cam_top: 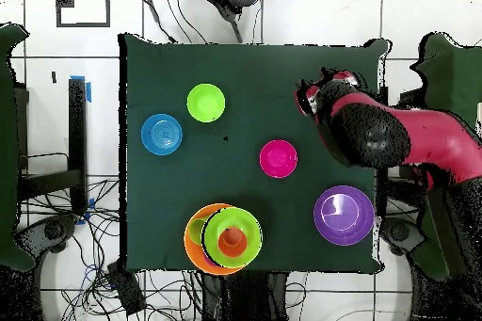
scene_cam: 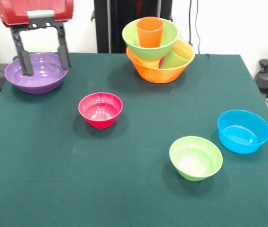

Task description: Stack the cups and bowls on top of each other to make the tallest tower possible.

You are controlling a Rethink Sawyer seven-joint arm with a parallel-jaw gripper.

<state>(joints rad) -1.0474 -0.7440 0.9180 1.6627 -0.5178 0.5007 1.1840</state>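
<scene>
The tower stands at the back of the table: a large orange bowl [scene_cam: 158, 72] [cam_top: 196, 247] holds a yellow cup [scene_cam: 185, 48] and a light green cup [scene_cam: 174, 59] on their sides. A sliver of purple-magenta cup shows between them. A large light green bowl [scene_cam: 168, 40] [cam_top: 247, 228] rests on them with an orange-red cup [scene_cam: 150, 31] [cam_top: 232, 240] upright inside. My gripper [scene_cam: 46, 67] hangs open and empty, its fingers [scene_cam: 24, 59] overlapping the wide purple bowl [scene_cam: 36, 73] [cam_top: 344, 216] in the front view.
Three bowls stand apart on the green cloth: a small pink-red one [scene_cam: 100, 109] [cam_top: 279, 158], a small light green one [scene_cam: 195, 157] [cam_top: 205, 103] and a blue one [scene_cam: 243, 131] [cam_top: 162, 134]. My red arm [cam_top: 377, 134] reaches over the table's right edge in the overhead view.
</scene>
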